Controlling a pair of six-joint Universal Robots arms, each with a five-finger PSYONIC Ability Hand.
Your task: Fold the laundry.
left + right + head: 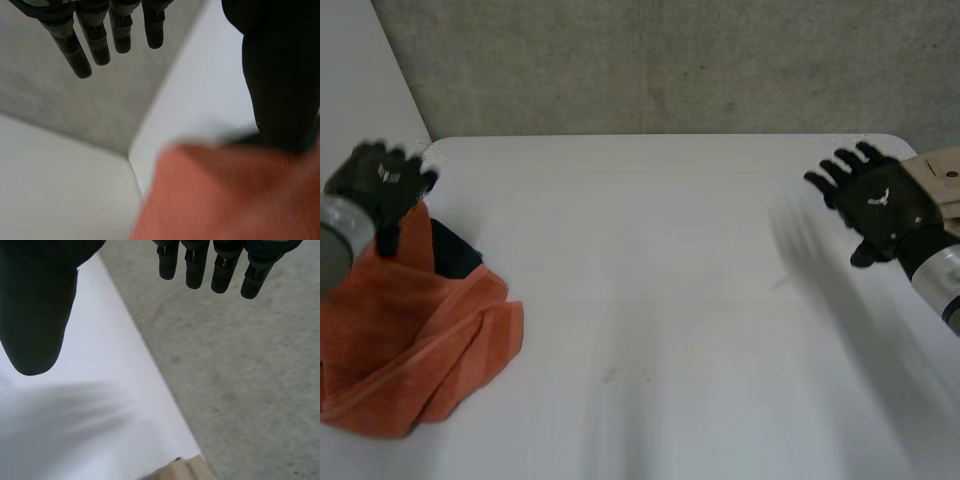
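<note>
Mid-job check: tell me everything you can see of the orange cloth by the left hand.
The orange terry-looking cloth lies crumpled in a loose heap with thick rolled folds, at the left edge of the white table. The left hand hovers over its far end, fingers straight, thumb pointing down at it; whether it touches is unclear. Something dark shows beside that end.

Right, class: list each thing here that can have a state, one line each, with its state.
orange towel: crumpled in a heap, unfolded, at the left side of the table.
dark item: partly tucked under the towel.
left hand: open, fingers straight, above the towel.
right hand: open, fingers spread, holding nothing.
</note>
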